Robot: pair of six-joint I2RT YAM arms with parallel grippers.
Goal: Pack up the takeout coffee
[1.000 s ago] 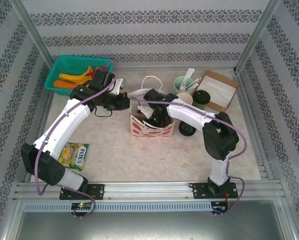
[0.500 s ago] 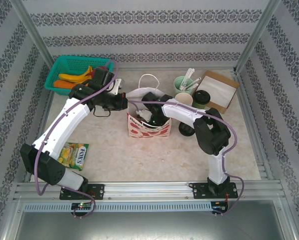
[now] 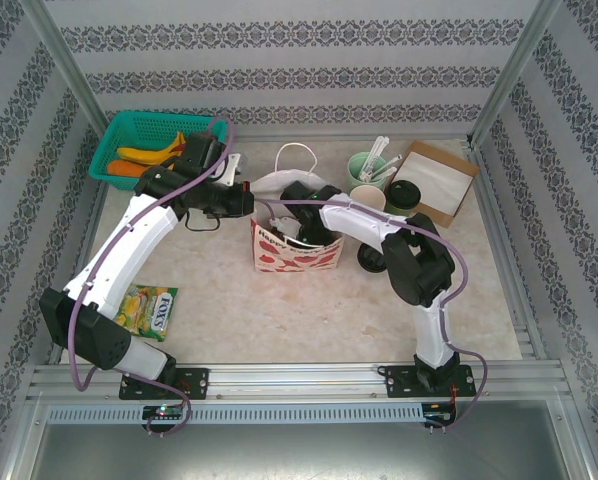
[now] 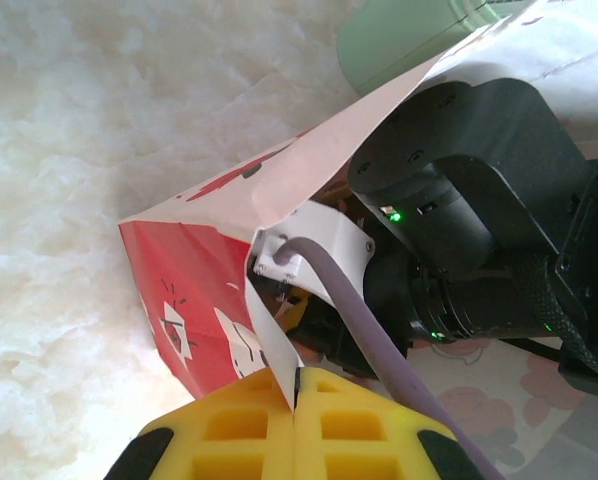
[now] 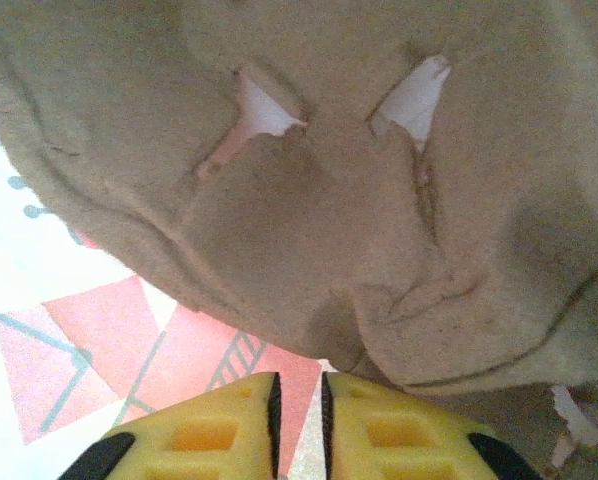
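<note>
The takeout coffee [image 3: 403, 197], a dark-green cup with a black lid, stands at the back right, apart from both grippers. A red-and-white paper bag [image 3: 294, 252] stands at the table's centre. My left gripper [image 3: 251, 200] is shut on its white top edge, which is pinched between the yellow fingers [image 4: 295, 378]. The bag's red side [image 4: 194, 290] hangs below that edge. My right gripper [image 3: 301, 228] reaches down inside the bag. Its jaws [image 5: 299, 385] stand slightly apart with nothing between them, just above a brown moulded-pulp carrier [image 5: 359, 200].
A lidless cup [image 3: 370, 197], a mint cup of white utensils [image 3: 366, 165] and a cardboard box [image 3: 437, 180] crowd the back right. A dark round object [image 3: 372, 259] lies right of the bag. A teal basket [image 3: 149, 145] sits back left, a snack packet [image 3: 151, 310] front left.
The bag now stands more upright and a little further left, with its edge still in my left gripper. My right arm has swung further over it, and its jaws have parted slightly.
</note>
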